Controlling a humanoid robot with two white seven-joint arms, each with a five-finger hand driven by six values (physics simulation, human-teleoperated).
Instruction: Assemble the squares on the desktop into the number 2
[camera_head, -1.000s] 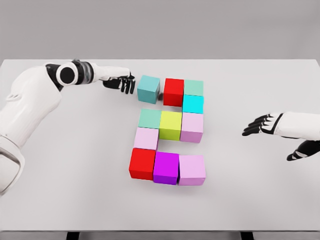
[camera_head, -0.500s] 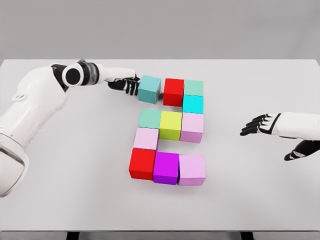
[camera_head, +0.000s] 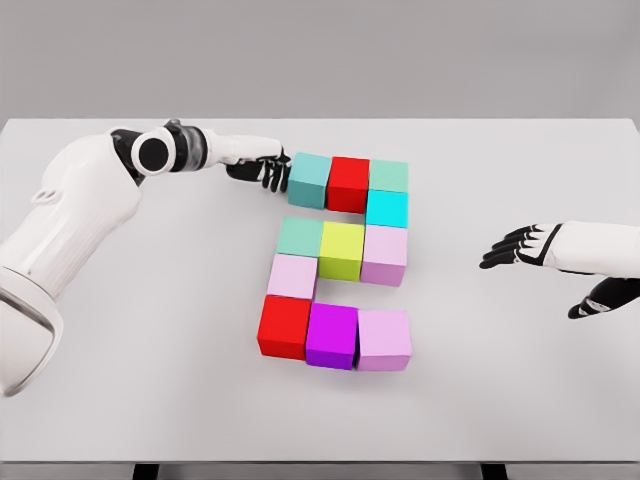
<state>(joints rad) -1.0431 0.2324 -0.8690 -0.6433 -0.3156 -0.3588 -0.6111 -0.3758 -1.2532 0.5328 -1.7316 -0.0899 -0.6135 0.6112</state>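
At the upper left of the frame the left hand (camera_head: 262, 167) reaches in, its dark fingers bent a little and pressed flat on the left side of the teal block (camera_head: 310, 180). It is not gripping the block, only pushing on it. That teal block sits at the top, just left of the middle, and it looks to be touching the red block (camera_head: 349, 184) next to it.

To do this push well, the hand should slide slowly and straight to the right, so the teal block stays square and does not turn. It should stop once the top row is snug, or the red block and the green block (camera_head: 388, 176) past it may get shoved out of line.

In the middle of the white table (camera_head: 150, 400) the other blocks already look like a 2.

At the right edge the right hand (camera_head: 518, 247) hangs just over the table with fingers spread, holding nothing.
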